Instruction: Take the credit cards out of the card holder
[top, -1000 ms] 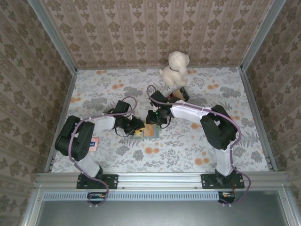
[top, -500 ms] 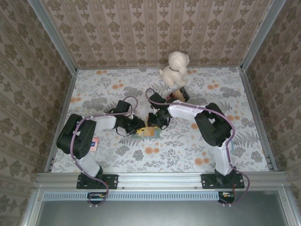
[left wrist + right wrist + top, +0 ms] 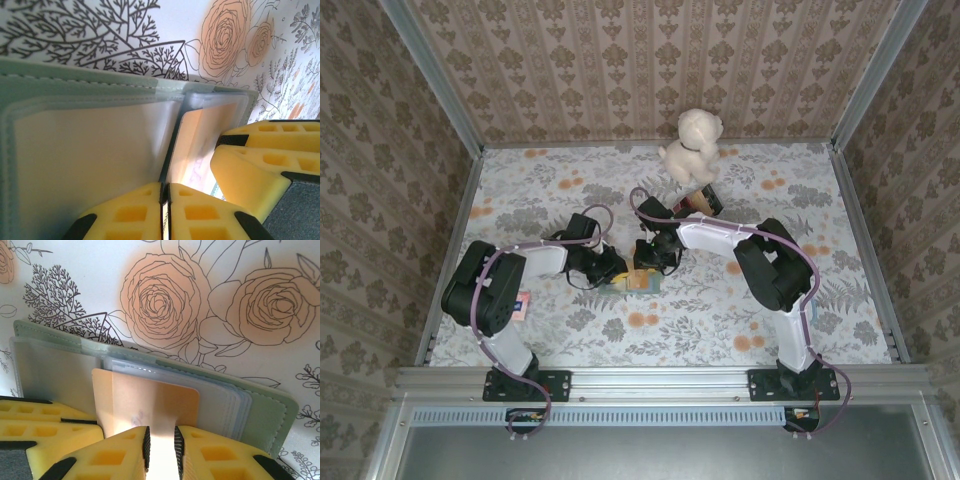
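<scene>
**A:** Where is the holder [image 3: 636,284]?

**B:** It lies open on the flowered worktop [image 3: 720,310], mid-scene, between the two arms. On its left half, the left fingers [image 3: 165,196] are pinched nearly shut on what looks like the thin edge of a clear sleeve [image 3: 90,150].

**A:** Why hold it there?

**B:** The holder looks light and soft. I judge it would slide or lift along with a card if nothing anchored it. The plastic looks floppy and slick, so a pinch near the fold seems the firmest spot.

**A:** And to the right?

**B:** A pale orange card [image 3: 150,395] sticks partway out of the stacked sleeves. The right fingers [image 3: 160,439] stand narrow, parted over its exposed edge.

**A:** How will the card handle?

**B:** It is probably stiff, thin and smooth, so it could slip from a shallow grip. It is best gripped flat across the exposed edge and drawn straight along the sleeve. Twisting it may make the plastic bind.
</scene>
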Robot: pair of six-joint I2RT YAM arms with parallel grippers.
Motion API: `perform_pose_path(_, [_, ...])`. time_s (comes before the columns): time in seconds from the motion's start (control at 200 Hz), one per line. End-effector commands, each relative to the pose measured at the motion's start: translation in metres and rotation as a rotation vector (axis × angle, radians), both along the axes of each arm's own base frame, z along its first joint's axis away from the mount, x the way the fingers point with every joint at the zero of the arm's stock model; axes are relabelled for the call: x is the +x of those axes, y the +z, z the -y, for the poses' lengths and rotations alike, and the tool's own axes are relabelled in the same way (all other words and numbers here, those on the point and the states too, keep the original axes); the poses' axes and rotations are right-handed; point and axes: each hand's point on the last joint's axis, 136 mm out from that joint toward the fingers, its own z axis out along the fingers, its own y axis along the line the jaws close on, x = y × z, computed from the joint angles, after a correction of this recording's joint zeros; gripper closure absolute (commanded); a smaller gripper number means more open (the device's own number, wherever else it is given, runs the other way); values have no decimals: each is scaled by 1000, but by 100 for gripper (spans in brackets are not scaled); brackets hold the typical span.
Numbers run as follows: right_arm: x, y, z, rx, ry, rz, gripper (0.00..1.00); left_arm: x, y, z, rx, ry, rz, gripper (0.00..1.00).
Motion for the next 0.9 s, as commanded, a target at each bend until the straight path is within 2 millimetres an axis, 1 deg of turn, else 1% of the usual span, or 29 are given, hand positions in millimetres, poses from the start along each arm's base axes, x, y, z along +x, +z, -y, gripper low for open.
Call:
perform_pose_path(0.0, [-14, -26, 10, -55, 3, -73, 74, 2, 6, 6, -35, -11, 9, 92])
perform_pose_path(0.115, [-14, -25, 11, -55, -2, -70, 74, 0, 5, 1, -8, -16, 11, 100])
perform_pose_path(0.225, [-13, -18, 14, -45, -9, -63, 74, -3, 4, -7, 41, -16, 22, 100])
perform_pose_path(0.245, [-9, -15, 11, -25, -10, -40, 74, -5, 3, -8, 47, -19, 22, 100])
perform_pose_path(0.285, [-7, -10, 11, -12, -14, -31, 74, -7, 4, -10, 55, -23, 24, 100])
perform_pose_path(0.295, [-6, -9, 11, -8, -13, -27, 74, -3, 4, -16, 57, -4, 22, 100])
perform_pose_path(0.31, [-6, -7, 11, -5, -14, -26, 74, -3, 3, -20, 61, 5, 20, 100])
perform_pose_path(0.37, [-3, -1, 10, 8, -17, -16, 74, -5, 4, -25, 63, 15, 19, 100])
perform_pose_path(0.45, [-2, 2, 9, 17, -10, -14, 74, -7, 4, -30, 62, 28, 18, 100])
perform_pose_path(0.615, [-6, -3, 8, 23, -7, -35, 74, -8, 4, -30, 46, 33, 18, 100])
perform_pose_path(0.68, [-6, -2, 8, 26, -8, -31, 74, -7, 9, -25, 7, 35, 33, 100])
perform_pose_path(0.72, [-6, 0, 7, 34, -5, -27, 74, -2, 13, -22, -15, 44, 57, 100])
perform_pose_path(0.73, [-6, 1, 7, 36, -5, -28, 74, -4, 15, -19, -37, 34, 52, 100])
perform_pose_path(0.84, [-5, 2, 6, 40, -3, -25, 74, 0, 26, -9, -85, 12, 85, 86])
perform_pose_path(0.9, [-5, 1, 5, 40, -4, -29, 74, 1, 28, -4, -89, -2, 93, 81])
